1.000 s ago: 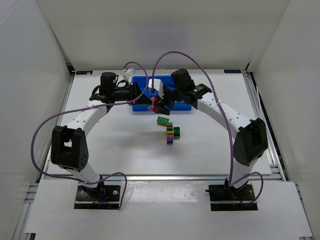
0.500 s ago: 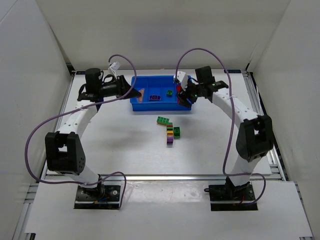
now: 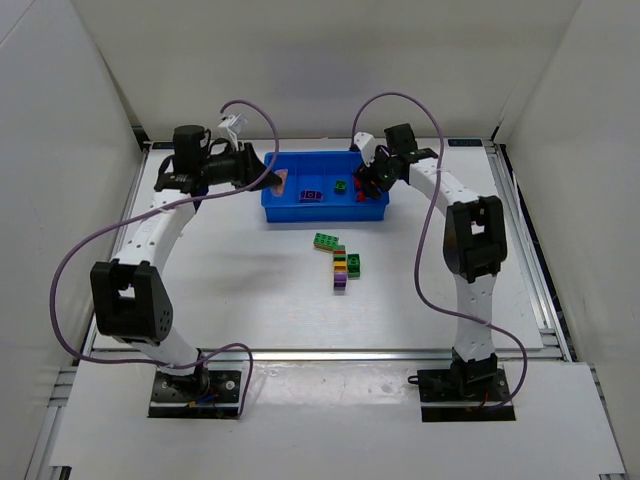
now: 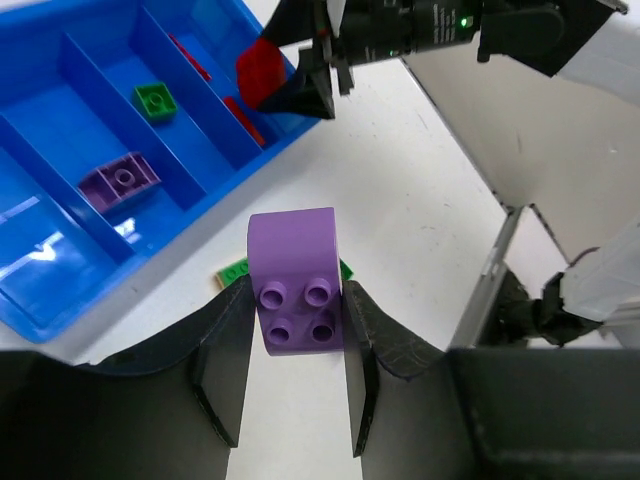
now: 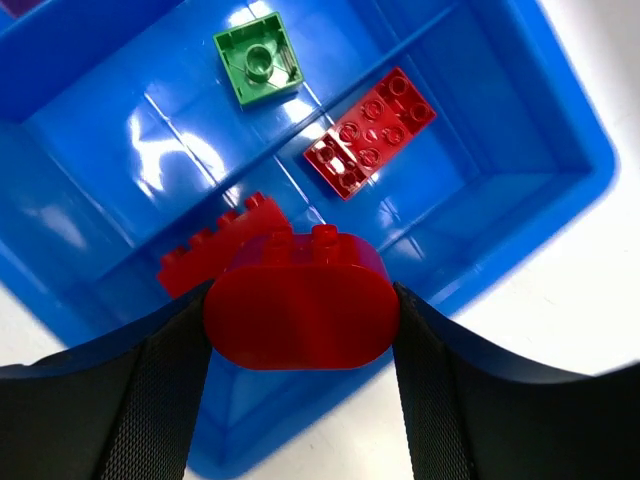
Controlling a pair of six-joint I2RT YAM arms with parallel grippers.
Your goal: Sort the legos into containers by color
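The left pincer (image 4: 297, 310) clamps a purple lego (image 4: 293, 245) at frame centre; the right pincer (image 5: 300, 335) grips a red lego (image 5: 300, 295) above the tray (image 5: 500, 130).

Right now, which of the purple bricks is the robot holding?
The purple brick clamped between the left arm's jaws, studs facing its camera. A second purple brick lies in the blue tray; a third sits in the stack on the table.

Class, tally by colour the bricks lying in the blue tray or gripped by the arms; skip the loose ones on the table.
Red: 3 (flat red brick, half-hidden red brick in the tray; held red brick in the right fingers)
Purple: 2 (tray purple brick; held purple brick in the left fingers)
Green: 1 (green brick, in tray)
Total: 6
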